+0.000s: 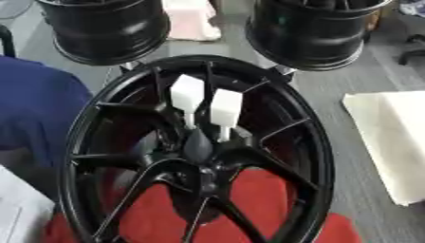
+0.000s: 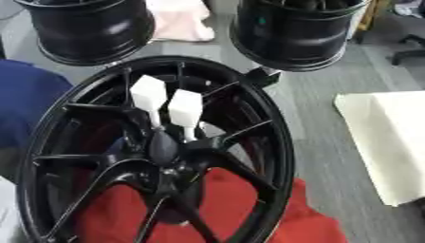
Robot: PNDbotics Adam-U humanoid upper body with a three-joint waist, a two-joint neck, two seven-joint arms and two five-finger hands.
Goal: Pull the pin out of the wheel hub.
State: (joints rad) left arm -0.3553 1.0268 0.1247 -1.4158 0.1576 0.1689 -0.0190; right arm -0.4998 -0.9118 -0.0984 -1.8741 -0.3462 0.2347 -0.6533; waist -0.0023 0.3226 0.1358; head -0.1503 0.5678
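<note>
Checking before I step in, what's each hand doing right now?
Left hand: not in view.
Right hand: not in view.

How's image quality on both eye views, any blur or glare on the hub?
Left eye view: soft all over; two white pins stand out, black wheel hub loses detail. Right eye view: same softness; faint sheen on the wheel rim, no harsh glare. Neither hand shows.

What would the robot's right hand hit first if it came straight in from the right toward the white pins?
No hand shows, so its aim is unknown. From the right, probably the wheel's black rim, before the nearer white pin.
</note>
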